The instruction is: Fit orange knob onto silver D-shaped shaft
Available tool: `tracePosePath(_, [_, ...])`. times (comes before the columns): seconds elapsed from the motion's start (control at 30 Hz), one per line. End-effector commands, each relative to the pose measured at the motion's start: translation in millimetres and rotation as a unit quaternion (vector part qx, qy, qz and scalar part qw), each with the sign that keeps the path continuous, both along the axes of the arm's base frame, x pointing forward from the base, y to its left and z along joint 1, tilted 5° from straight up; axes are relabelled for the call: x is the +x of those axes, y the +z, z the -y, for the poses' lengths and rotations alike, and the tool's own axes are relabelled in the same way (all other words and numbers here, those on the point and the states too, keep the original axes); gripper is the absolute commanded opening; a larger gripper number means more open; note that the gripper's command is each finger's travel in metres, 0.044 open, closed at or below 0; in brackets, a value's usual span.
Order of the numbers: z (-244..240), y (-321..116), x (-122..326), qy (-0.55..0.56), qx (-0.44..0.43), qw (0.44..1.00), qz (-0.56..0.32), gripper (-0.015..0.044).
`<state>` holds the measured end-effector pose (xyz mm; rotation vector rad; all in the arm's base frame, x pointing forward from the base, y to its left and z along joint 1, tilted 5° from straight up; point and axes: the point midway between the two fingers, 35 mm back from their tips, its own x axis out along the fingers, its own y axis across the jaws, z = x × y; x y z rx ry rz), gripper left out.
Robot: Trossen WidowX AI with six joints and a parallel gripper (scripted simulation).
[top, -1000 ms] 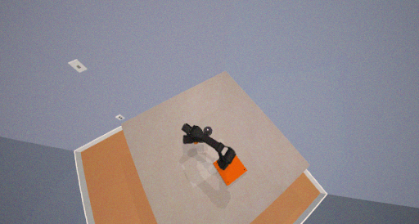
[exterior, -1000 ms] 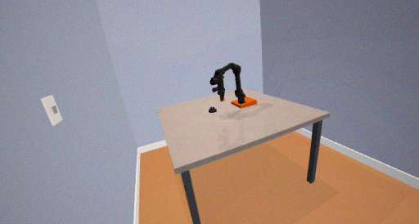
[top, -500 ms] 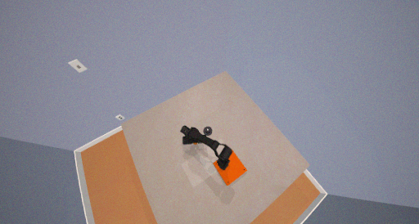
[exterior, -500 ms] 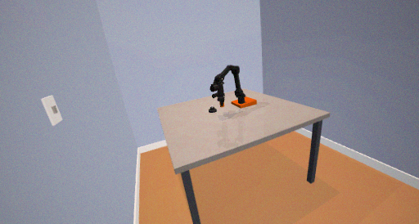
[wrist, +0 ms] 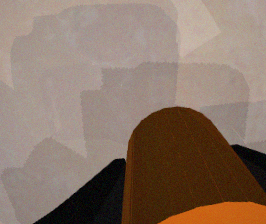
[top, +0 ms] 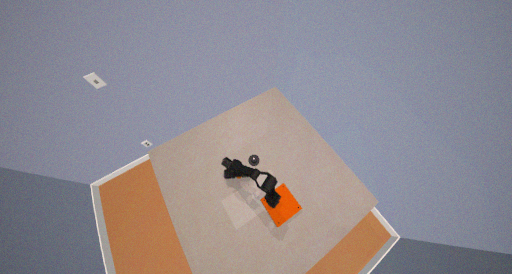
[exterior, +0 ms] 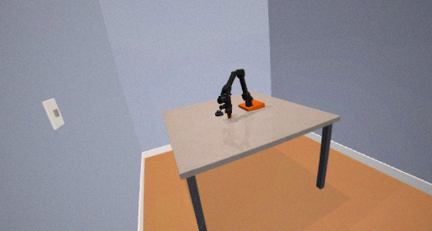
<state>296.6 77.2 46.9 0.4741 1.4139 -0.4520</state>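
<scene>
The orange knob [wrist: 184,160] is held between the fingers of my gripper [exterior: 229,115] [wrist: 177,163], which is shut on it. In the wrist view its dark side and part of a bright orange face show; its hole and flat side are hidden. In the exterior view the knob is low, close to the table top, but whether it touches is too small to tell. The round dark pedestal [top: 254,160] [exterior: 218,114] stands beside the gripper, apart from the knob. A small bright spot shows at its centre; the shaft's flat side cannot be made out. The pedestal is outside the wrist view.
The arm rises from an orange base plate [top: 287,212] [exterior: 259,105] on the table [top: 295,136] [exterior: 202,144]. The arm's shadows lie across the table top in the wrist view. The pedestal is the nearest object to the gripper.
</scene>
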Motion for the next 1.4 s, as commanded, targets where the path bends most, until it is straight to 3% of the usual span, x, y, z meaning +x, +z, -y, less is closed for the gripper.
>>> tracePosePath(0.0, [0, -7, 1, -0.002, -0.002, 1.000, 0.002, 0.0000])
tracePosePath(0.13, [0, -8, -1, -0.002, -0.002, 1.000, 0.002, 0.0000])
tracePosePath(0.43, [0, -6, 0, 0.000, 0.000, 1.000, 0.002, 0.0236])
tracePosePath(0.97, [0, -6, 0, 0.000, 0.000, 1.000, 0.002, 0.0240])
tracePosePath(1.2, [-3, 72, -8, -0.002, -0.002, 1.000, 0.002, 0.0424])
tracePosePath(1.37, [-3, 74, -8, -0.002, -0.002, 1.000, 0.002, 0.0440])
